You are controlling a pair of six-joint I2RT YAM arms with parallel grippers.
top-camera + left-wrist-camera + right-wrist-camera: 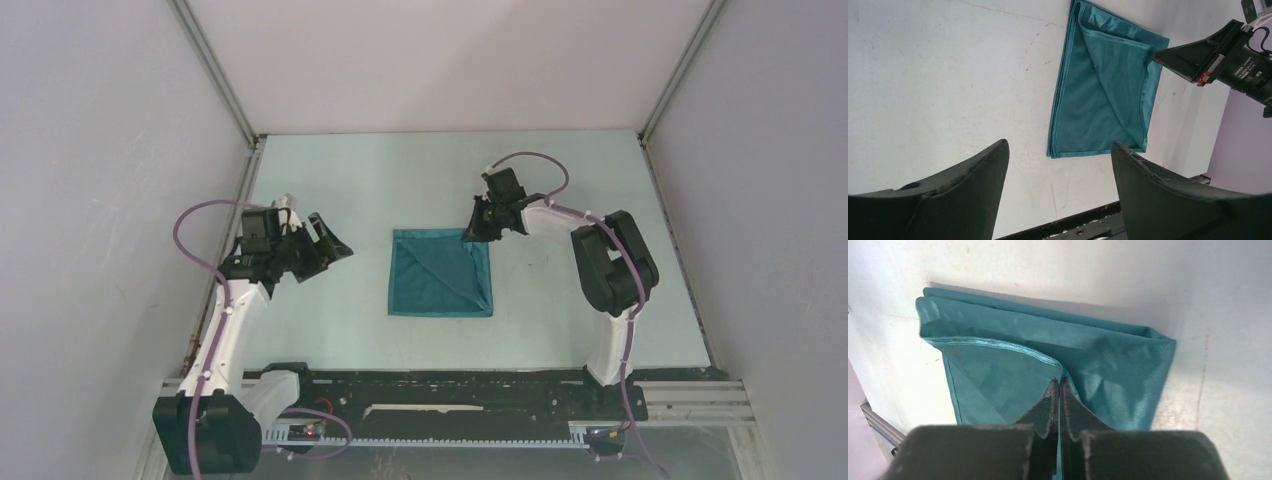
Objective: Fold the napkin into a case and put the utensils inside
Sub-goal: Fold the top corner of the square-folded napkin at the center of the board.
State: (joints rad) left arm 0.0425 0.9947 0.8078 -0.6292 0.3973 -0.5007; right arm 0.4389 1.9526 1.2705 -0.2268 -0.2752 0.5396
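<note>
The teal napkin [440, 273] lies folded into a rough square in the middle of the table, one layer turned over in a diagonal flap. My right gripper [473, 232] is at its far right corner, shut on the hem of the top layer; the right wrist view shows the napkin [1108, 360] pinched between the closed tips of my right gripper [1058, 382]. My left gripper [338, 245] is open and empty, to the left of the napkin. The left wrist view shows the napkin [1103, 85] ahead of the left gripper [1058, 150]. No utensils are in view.
The pale table [330, 180] is walled in on the left, right and back. A black rail [450, 395] with the arm bases runs along the near edge. The right arm [1228, 57] shows in the left wrist view.
</note>
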